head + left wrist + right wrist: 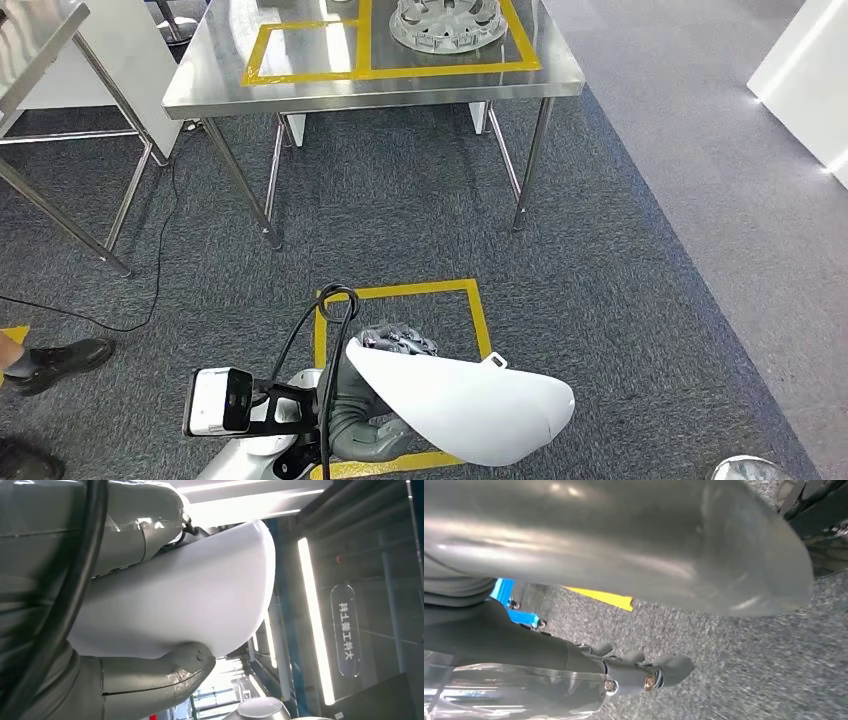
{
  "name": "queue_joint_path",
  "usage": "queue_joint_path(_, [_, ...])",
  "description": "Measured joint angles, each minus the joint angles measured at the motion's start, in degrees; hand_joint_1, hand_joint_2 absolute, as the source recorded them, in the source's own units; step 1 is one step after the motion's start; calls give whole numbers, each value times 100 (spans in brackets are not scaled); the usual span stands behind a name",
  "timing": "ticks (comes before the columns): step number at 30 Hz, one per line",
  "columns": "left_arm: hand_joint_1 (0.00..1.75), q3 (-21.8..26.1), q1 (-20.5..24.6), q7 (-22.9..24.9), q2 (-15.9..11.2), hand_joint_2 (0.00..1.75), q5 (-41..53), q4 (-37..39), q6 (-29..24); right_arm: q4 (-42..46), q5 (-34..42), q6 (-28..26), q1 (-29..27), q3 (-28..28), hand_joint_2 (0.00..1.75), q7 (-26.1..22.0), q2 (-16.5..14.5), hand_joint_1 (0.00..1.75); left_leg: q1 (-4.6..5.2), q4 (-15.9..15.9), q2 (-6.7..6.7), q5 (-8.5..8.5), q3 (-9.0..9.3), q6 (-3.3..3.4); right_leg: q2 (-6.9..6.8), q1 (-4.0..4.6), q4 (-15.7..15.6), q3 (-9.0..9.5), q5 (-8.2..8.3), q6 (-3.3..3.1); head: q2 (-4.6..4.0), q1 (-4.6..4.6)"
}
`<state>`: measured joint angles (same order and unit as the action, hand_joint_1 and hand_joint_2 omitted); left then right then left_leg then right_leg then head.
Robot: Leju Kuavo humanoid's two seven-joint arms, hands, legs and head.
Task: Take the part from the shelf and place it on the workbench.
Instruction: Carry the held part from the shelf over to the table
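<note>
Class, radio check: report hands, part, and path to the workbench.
Left hand holding white part. Right hand away from the part, empty. Workbench ahead, grey round casting already on it.

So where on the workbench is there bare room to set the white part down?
The left yellow-taped square on the workbench is bare steel. The right square is crowded by the grey ribbed round part. The white part sits in the left robot hand.

Translucent hanging sign (pixel 346 630): "持土慈工科大"
</note>
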<state>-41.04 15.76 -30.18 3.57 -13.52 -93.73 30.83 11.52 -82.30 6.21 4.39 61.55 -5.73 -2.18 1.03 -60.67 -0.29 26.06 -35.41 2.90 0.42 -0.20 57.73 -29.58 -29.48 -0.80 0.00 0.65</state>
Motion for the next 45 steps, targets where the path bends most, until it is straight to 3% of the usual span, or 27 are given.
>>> queue_joint_path(2, [175, 0, -3, -5, -1, 175, 13, -19, -4, -5, -5, 2, 9, -1, 0, -15, -31, 0, 60, 226, -9, -60, 82, 91, 0, -27, -37, 73, 7, 77, 0, 17])
queue_joint_path(5, [175, -2, -4, -11, 3, 175, 26, -53, -4, 2, -22, 18, 24, -6, 0, -45, -20, 0, 22, 492, -28, -98, 351, 157, -11, -36, 97, 118, 37, 160, 0, 1])
queue_joint_path(7, [175, -2, 5, -15, 7, 175, 27, -67, -3, 4, -67, 46, 34, -26, 0, -69, -12, 0, -23, 590, -38, -90, 505, 162, -13, -52, 557, -133, -178, 199, 0, 15])
queue_joint_path(10, [175, -3, -17, -17, 8, 175, 27, -69, 0, 4, -134, 81, 27, -79, 0, -107, 6, 0, -51, 586, -119, 9, 597, 117, -13, -121, 1391, -786, -554, 297, 0, 24])
queue_joint_path(11, [175, -3, -27, -17, 8, 175, 26, -69, 1, 4, -144, 86, 14, -98, 0, -110, 15, 0, -71, 571, -171, 57, 641, 88, -13, -148, 1392, -883, -522, 328, 0, 24])
queue_joint_path(12, [175, -3, -30, -17, 8, 175, 26, -69, 1, 4, -148, 89, -1, -114, 0, -112, 24, 0, -96, 552, -225, 112, 695, 57, -8, -176, 1204, -882, -374, 366, 0, 24])
queue_joint_path(14, [175, -3, -31, -18, 7, 175, 25, -68, 3, 1, -152, 93, -41, -141, 0, -114, 34, 0, -142, 490, -334, 251, 794, -31, 93, -237, 492, -720, 166, 462, 0, 37])
queue_joint_path(16, [175, -3, -33, -17, 5, 175, 27, -66, 7, -4, -154, 99, -53, -155, 0, -116, 40, 0, -161, 441, -419, 363, 801, -126, 199, -247, 53, -624, 479, 441, 0, 56])
queue_joint_path(18, [175, -3, -33, -18, 3, 175, 25, -66, 6, -4, -155, 101, -33, -161, 0, -118, 45, 0, -168, 420, -466, 401, 797, -198, 168, -216, 19, -613, 463, 310, 0, 61])
queue_joint_path(20, [175, -3, -28, -21, 3, 175, 21, -71, 3, -2, -155, 101, -28, -165, 0, -125, 44, 0, -172, 228, -383, 385, 747, -244, 75, -213, 4, -519, 424, 203, 0, 55])
queue_joint_path(22, [175, -3, -17, -23, 2, 175, 20, -77, 2, -2, -155, 101, -40, -166, 0, -130, 42, 0, -172, -384, -173, 435, 401, -282, -27, -202, -21, -381, 341, 116, 0, 22])
queue_joint_path(24, [175, -3, -17, -24, -4, 175, 20, -78, 3, -2, -155, 100, -46, -164, 0, -131, 43, 0, -170, -1124, -36, 715, -120, -306, -129, -163, -25, -266, 234, 69, 0, -12])
queue_joint_path(25, [175, -3, -22, -24, -8, 175, 20, -78, 3, -2, -155, 100, -44, -164, 0, -131, 43, 0, -169, -1337, -17, 858, -324, -302, -178, -139, -25, -205, 177, 57, 0, -14])
queue_joint_path(26, [175, -3, -25, -24, -13, 175, 21, -78, 3, -2, -155, 100, -40, -165, 0, -131, 43, 0, -163, -1368, -8, 897, -439, -280, -229, -111, -25, -131, 116, 48, 0, -19])
queue_joint_path(27, [175, -3, -26, -24, -16, 175, 20, -78, 3, -2, -155, 100, -37, -165, 0, -131, 43, 0, -149, -1216, 5, 800, -461, -238, -285, -82, -25, -46, 53, 41, 0, -21])
queue_joint_path(29, [175, -3, -26, -24, -19, 175, 19, -78, 3, -4, -157, 105, -36, -167, 0, -133, 36, 0, -71, -519, 147, 251, -296, -68, -407, -28, -33, 133, -79, 33, 0, -22])
queue_joint_path(31, [175, -3, -25, -25, -21, 175, 17, -79, 6, -9, -169, 120, -36, -169, 0, -142, 13, 0, 33, -15, 312, -118, -160, 69, -518, 5, -63, 260, -185, 67, 0, 2])
queue_joint_path(32, [175, -3, -24, -25, -22, 175, 16, -80, 8, -10, -187, 127, -31, -174, 0, -150, 4, 0, 66, 101, 336, -178, -133, 106, -569, 12, -72, 312, -205, 98, 0, 9])
queue_joint_path(34, [175, -4, -25, -28, -22, 175, 11, -84, 11, -6, -212, 121, -6, -193, 0, -170, 7, 0, 61, 238, 239, -167, -35, 133, -620, 14, -63, 389, -176, 181, 1, 1])
queue_joint_path(35, [175, -4, -26, -31, -22, 175, 6, -86, 11, -4, -210, 108, 0, -203, 0, -176, 13, 0, 40, 314, 194, -198, 48, 148, -554, 7, 21, 401, -152, 209, 1, 7])
queue_joint_path(36, [175, -5, -22, -34, -21, 175, 3, -87, 11, -3, -195, 91, 6, -208, 0, -180, 17, 0, 19, 367, 154, -209, 133, 160, -429, -9, 187, 333, -153, 237, 1, 10])
queue_joint_path(38, [175, -5, -12, -37, -18, 175, 4, -90, 8, -2, -165, 61, 11, -208, 0, -180, 24, 0, -4, 431, 92, -193, 246, 174, -154, -51, 783, -29, -326, 269, 1, 18])
queue_joint_path(40, [175, -5, -18, -36, -16, 175, 21, -89, -1, -2, -154, 46, 4, -208, 0, -175, 33, 0, -7, 437, 20, -121, 309, 172, -63, -81, 1329, -506, -660, 323, 1, 18])
queue_joint_path(41, [175, -5, -24, -36, -16, 175, 29, -89, -4, -2, -151, 42, -7, -208, 0, -171, 42, 0, -8, 433, -19, -74, 355, 162, -60, -93, 1412, -662, -767, 352, 1, 18])
queue_joint_path(42, [175, -5, -28, -35, -16, 175, 34, -89, -5, -2, -150, 39, -18, -208, 0, -168, 54, 0, -11, 425, -58, -22, 414, 145, -60, -107, 1326, -737, -748, 380, 0, 19])
queue_joint_path(43, [175, -5, -30, -35, -16, 175, 35, -89, -6, -2, -147, 39, -29, -208, 0, -166, 67, 0, -15, 413, -87, 38, 483, 123, -60, -123, 1079, -733, -574, 395, 0, 20])
queue_joint_path(45, [175, -5, -32, -34, -18, 175, 36, -88, -6, -3, -144, 39, -57, -208, 0, -180, 84, 0, -17, 366, -121, 174, 587, 63, -61, -148, 417, -657, 51, 389, 0, 23])
